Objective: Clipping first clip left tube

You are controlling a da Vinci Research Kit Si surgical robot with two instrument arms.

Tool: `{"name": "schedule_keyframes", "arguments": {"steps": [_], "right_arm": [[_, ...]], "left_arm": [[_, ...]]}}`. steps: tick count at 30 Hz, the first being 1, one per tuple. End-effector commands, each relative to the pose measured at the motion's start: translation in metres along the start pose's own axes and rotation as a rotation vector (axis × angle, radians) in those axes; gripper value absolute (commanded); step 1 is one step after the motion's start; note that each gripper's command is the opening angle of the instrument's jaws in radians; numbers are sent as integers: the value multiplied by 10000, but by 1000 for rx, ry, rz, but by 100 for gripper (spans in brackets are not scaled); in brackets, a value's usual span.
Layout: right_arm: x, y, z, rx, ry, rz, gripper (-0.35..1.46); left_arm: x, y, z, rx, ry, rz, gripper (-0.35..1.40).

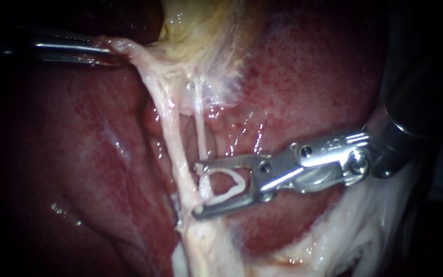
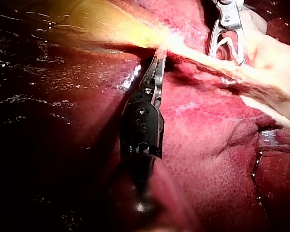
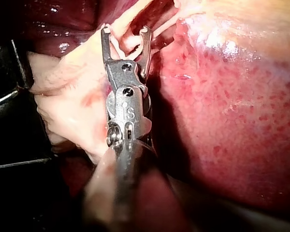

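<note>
Dark red liver (image 1: 78, 154) fills the background, wet and glistening, with a yellowish pale mass at the far end, which I take to be the gallbladder (image 1: 196, 31). From it two pale strands run down across the liver: the thicker left tube (image 1: 173, 149) and, just beside it, a thin strand (image 1: 200, 133).

The left tool (image 1: 101, 50) comes in high, its jaws closed flat on pale tissue (image 1: 124, 48) where the left tube's sheet meets the gallbladder. The pull looks sideways and away. It seems meant to draw the strands taut and off the liver, so that a dark gap opens behind them for a jaw to pass.

The right tool (image 1: 197, 190) lies crosswise to the strands. Its jaws stand wide apart with a white clip (image 1: 226, 196) seated between them, the clip's two legs lying against both jaws. That square approach would let the clip close straight across a tube rather than aslant.

The thin strand passes between the clip's legs, while the left tube lies at the jaw tips, touching or nearly so. Whether it sits inside the clip I cannot tell from the endoscope view. The right wrist view shows pale tissue between the tips but not which strand.

The clip is not yet closed. I judge the next move calls for easing forward until both tips show beyond the left tube — otherwise the clip may take only part of it, or the wrong strand.
</note>
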Motion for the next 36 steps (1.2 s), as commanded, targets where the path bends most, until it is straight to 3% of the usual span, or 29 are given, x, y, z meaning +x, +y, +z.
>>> {"name": "schedule_keyframes", "arguments": {"steps": [1,11,18,21,36], "right_arm": [[-2,1,1,-1,-1,-2,49],[-3,7,11,-3,19,-5,49],[5,6,31,84,47,9,49],[8,4,39,92,56,12,48],[38,-25,55,129,103,15,48]], "left_arm": [[0,0,0,0,0,0,-35],[0,0,0,0,0,1,-35],[0,0,1,1,0,0,-35],[0,0,2,1,0,0,-35],[0,1,2,2,0,1,-35]]}}
